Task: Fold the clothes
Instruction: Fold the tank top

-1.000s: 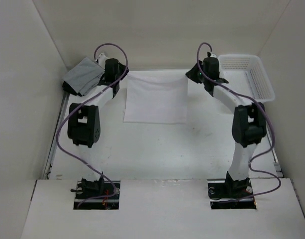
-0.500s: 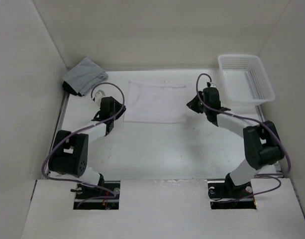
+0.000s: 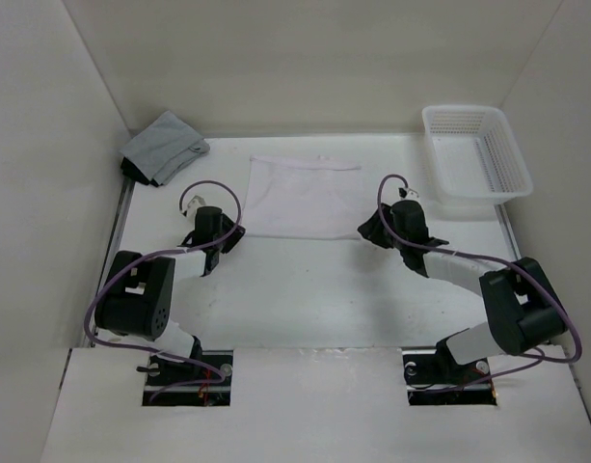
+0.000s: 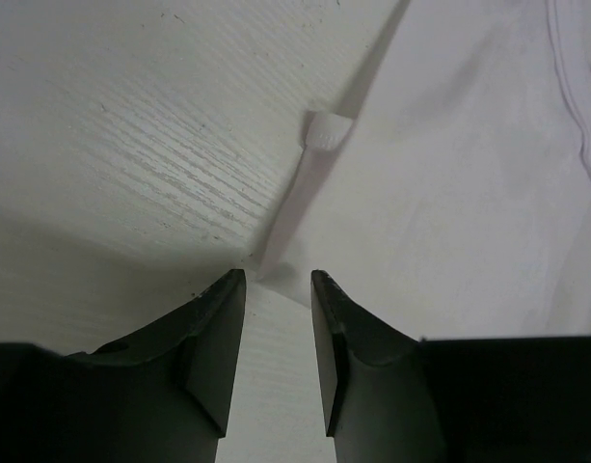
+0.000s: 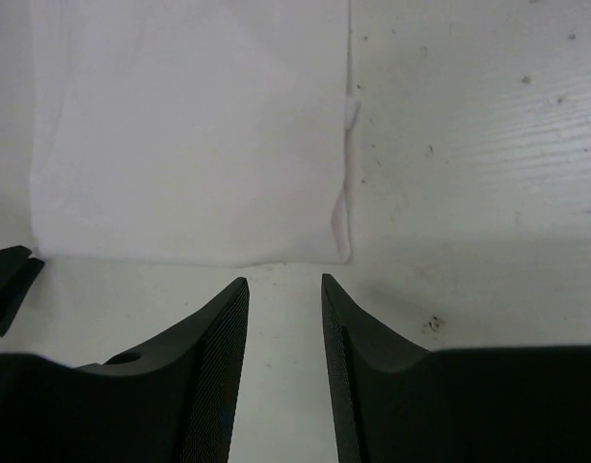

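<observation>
The clothes, one plain white garment [image 3: 303,198], lie flat at the middle back of the table. My left gripper [image 3: 235,234] stands open just off the garment's near-left corner. In the left wrist view the open left gripper [image 4: 279,280] has only bare table between its fingers. The garment [image 4: 449,174] corner sits right at the tips, and a small fabric tab [image 4: 326,130] lies on its edge. My right gripper [image 3: 368,231] stands open by the near-right corner. The right wrist view has the right gripper [image 5: 283,285] empty, with the garment [image 5: 189,135] edge just beyond it.
A folded grey garment [image 3: 162,147] lies at the back left corner. A white plastic basket [image 3: 478,183] stands at the back right. White walls close in the table on the left, back and right. A fingertip of the left gripper [image 5: 6,280] shows in the right wrist view.
Both grippers have come from the garment's far corners back to its near corners and have opened. The garment's far edge now lies a little nearer than before.
</observation>
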`<action>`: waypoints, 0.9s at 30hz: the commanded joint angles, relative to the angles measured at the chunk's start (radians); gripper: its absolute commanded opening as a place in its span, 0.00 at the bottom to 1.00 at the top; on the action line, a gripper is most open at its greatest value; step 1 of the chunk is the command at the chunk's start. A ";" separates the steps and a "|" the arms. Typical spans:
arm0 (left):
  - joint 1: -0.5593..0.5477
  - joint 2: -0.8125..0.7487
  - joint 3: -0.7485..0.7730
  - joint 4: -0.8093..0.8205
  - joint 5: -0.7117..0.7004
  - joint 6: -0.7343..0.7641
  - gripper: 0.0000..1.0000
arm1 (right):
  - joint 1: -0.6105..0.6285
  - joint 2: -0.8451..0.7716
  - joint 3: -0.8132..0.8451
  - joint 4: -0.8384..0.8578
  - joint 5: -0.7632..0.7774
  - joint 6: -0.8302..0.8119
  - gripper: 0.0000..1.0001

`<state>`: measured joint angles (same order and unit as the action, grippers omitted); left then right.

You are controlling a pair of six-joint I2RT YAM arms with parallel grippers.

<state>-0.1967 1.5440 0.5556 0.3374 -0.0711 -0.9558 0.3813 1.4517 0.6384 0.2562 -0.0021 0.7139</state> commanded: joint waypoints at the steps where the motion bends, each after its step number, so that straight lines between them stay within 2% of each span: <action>1: -0.003 0.013 0.015 0.051 -0.010 -0.026 0.28 | 0.001 -0.001 -0.026 0.095 0.028 0.025 0.41; 7: -0.007 0.057 0.030 0.060 0.005 -0.047 0.19 | -0.008 0.027 -0.049 0.121 0.062 0.067 0.46; 9: -0.007 0.061 0.024 0.063 0.004 -0.049 0.11 | -0.008 0.041 -0.049 0.121 0.067 0.073 0.49; 12: 0.006 0.062 0.012 0.090 0.005 -0.049 0.06 | -0.008 0.078 -0.037 0.120 0.057 0.091 0.51; 17: 0.001 0.054 0.004 0.115 0.007 -0.051 0.04 | -0.022 0.130 -0.022 0.143 0.047 0.134 0.46; 20: 0.000 0.064 0.004 0.124 0.013 -0.051 0.04 | -0.023 0.153 -0.008 0.147 0.045 0.154 0.40; 27: -0.004 0.088 0.003 0.143 0.030 -0.055 0.04 | -0.026 0.219 0.001 0.192 0.031 0.205 0.39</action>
<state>-0.1970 1.6230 0.5621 0.4202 -0.0589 -1.0016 0.3611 1.6337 0.6163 0.3908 0.0360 0.8864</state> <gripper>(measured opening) 0.043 0.393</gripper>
